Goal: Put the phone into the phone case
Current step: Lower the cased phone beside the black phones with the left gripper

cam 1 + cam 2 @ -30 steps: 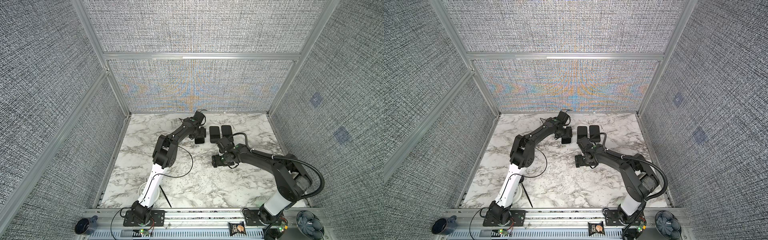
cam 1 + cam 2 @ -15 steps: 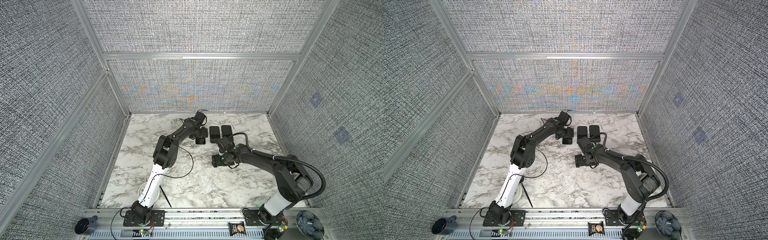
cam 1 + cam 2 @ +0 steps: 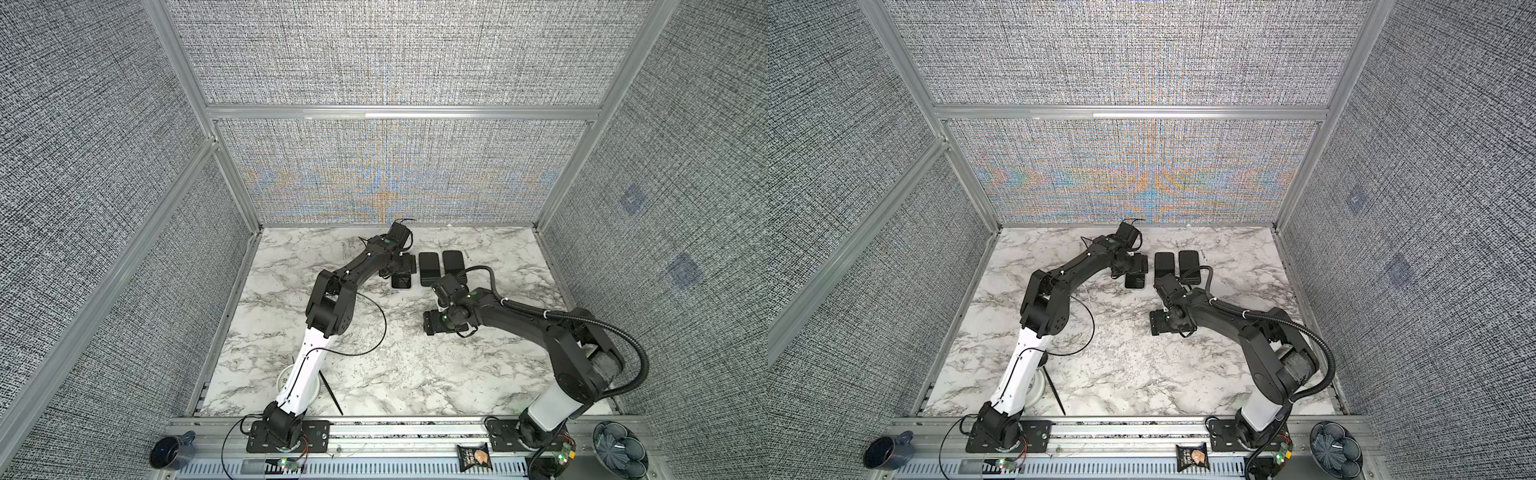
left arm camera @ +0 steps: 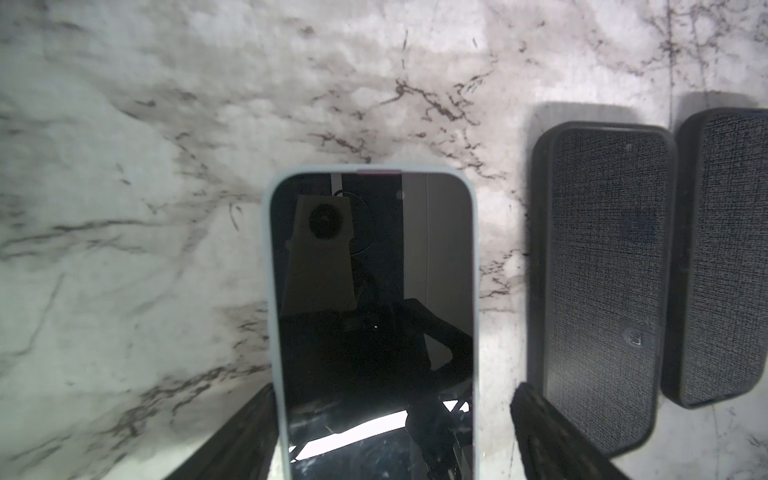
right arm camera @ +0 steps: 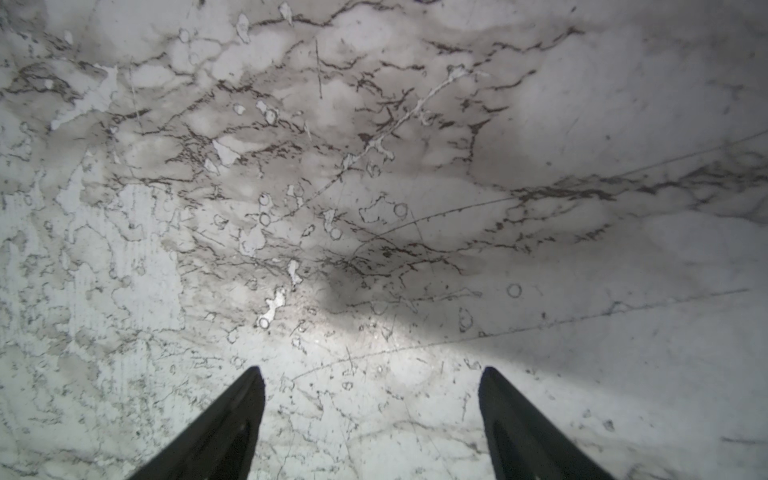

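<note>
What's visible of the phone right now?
The phone lies flat, screen up, on the marble table: dark glossy glass reflecting the wrist camera, pale rounded rim, screen off. The left gripper is open astride one end; contact is unclear. A dark fabric-textured slab lies beside it, apart.

Probably a lab robot test cell: a marble-look tabletop point(image 3: 395, 374) is boxed in by grey fabric panels point(image 3: 395, 54) on an aluminium frame point(image 3: 399, 112). Two arms point(image 3: 332, 307) are bolted to a front rail point(image 3: 415, 432). A mug point(image 3: 170, 453) and snack packet point(image 3: 473, 457) are parked alongside.
</note>
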`<state>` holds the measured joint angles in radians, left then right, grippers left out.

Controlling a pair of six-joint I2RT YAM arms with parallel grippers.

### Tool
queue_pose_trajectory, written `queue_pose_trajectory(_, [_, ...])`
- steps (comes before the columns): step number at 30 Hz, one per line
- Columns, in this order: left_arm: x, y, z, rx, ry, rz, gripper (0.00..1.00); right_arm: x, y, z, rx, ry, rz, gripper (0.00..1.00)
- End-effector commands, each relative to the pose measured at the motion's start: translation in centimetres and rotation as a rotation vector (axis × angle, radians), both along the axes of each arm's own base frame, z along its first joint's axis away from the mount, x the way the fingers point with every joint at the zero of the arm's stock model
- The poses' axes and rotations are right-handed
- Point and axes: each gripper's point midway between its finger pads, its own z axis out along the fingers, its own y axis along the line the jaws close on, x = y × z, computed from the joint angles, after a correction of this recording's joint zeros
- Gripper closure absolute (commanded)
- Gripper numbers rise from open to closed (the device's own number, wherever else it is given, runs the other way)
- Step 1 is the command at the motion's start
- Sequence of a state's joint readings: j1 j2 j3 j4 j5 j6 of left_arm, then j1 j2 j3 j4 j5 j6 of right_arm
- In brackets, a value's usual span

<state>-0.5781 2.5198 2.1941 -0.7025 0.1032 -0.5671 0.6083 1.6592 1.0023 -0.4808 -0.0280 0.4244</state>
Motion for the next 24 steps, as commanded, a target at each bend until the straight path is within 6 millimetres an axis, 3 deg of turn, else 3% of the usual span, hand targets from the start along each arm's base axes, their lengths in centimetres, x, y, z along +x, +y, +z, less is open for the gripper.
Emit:
queue_pose_trajectory(1, [-1.9,-0.1,-1.0,-0.019,0.096,-0.002,0.12,0.1,0.0,0.2,0.005,-0.004,-0.003,0.16])
queue_pose_trajectory(18, [-5.0,1.5,-1.0,-0.007,0.145,-0.007,0.12,0.2,0.2,0.3,0.01,-0.012,0.001,0.16])
queue_pose_trajectory(24, [-6.6,2.1,0.5,-0.033,0.12,-0.011,0.12,0.3,0.3,0.5,0.021,-0.019,-0.001,0.16])
